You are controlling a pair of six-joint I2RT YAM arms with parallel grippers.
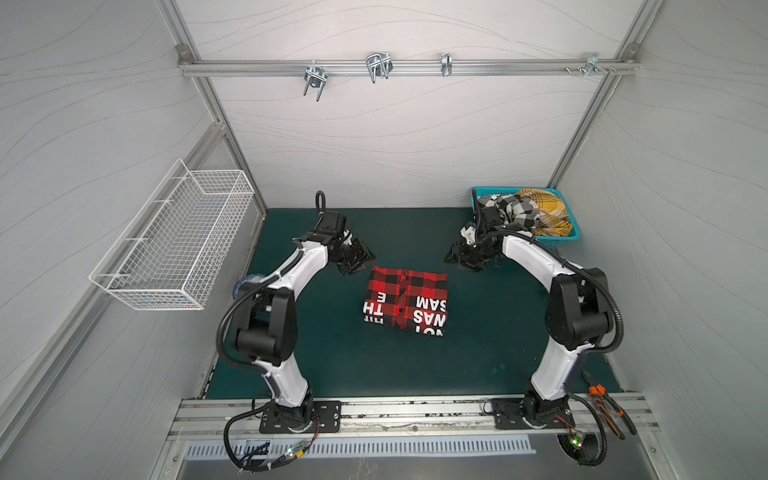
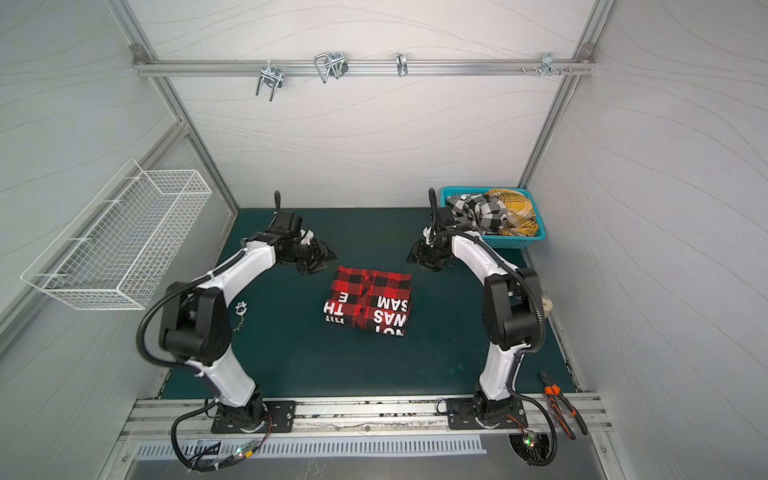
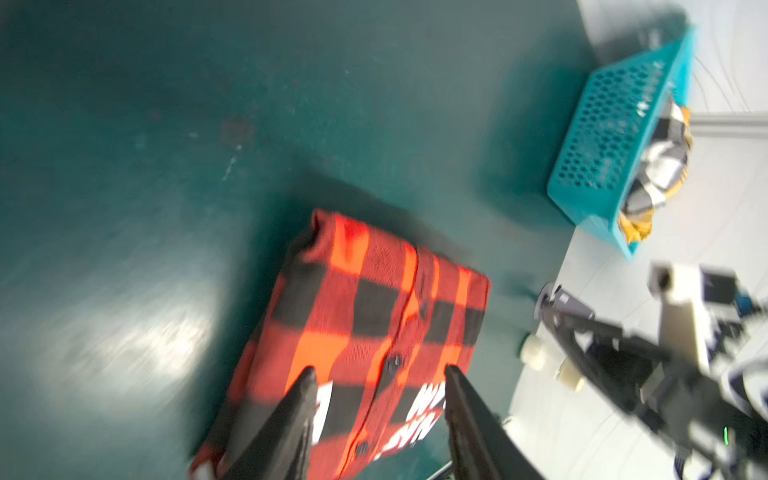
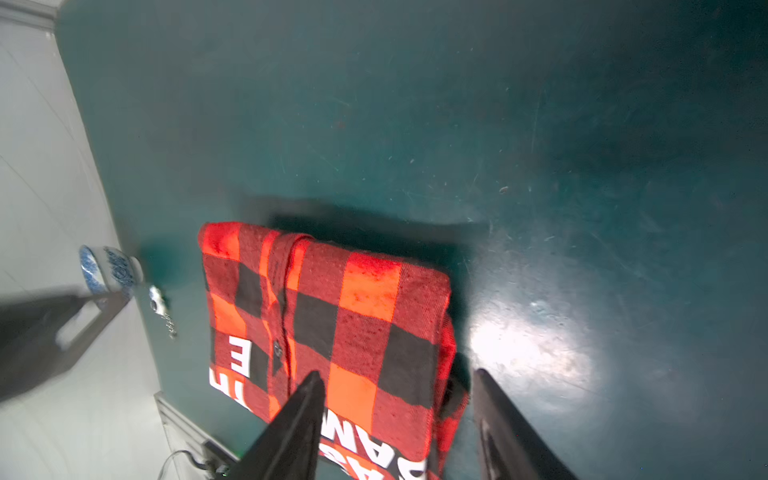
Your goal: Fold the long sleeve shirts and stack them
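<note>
1. The left arm (image 1: 286,270) and right arm (image 1: 536,266) are standing on the front rail (image 1: 415,409), elbows bent outward, forearms angling inward.
2. The folded red shirt (image 1: 406,302) is lying mid-mat (image 1: 498,332).
3. The left gripper (image 1: 359,262) is hovering near its far left corner, jaws spread, empty.
4. The right gripper (image 1: 452,254) is hovering near the far right corner, likewise spread and empty.
5. The black-and-white shirt (image 1: 515,210) and yellow shirt (image 1: 544,208) are sitting crumpled in the blue basket (image 1: 569,237).

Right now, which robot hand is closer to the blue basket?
Right. The right hand hangs just off the basket's front left corner. The left hand is farther off, at the opposite side of the folded red shirt.
</note>
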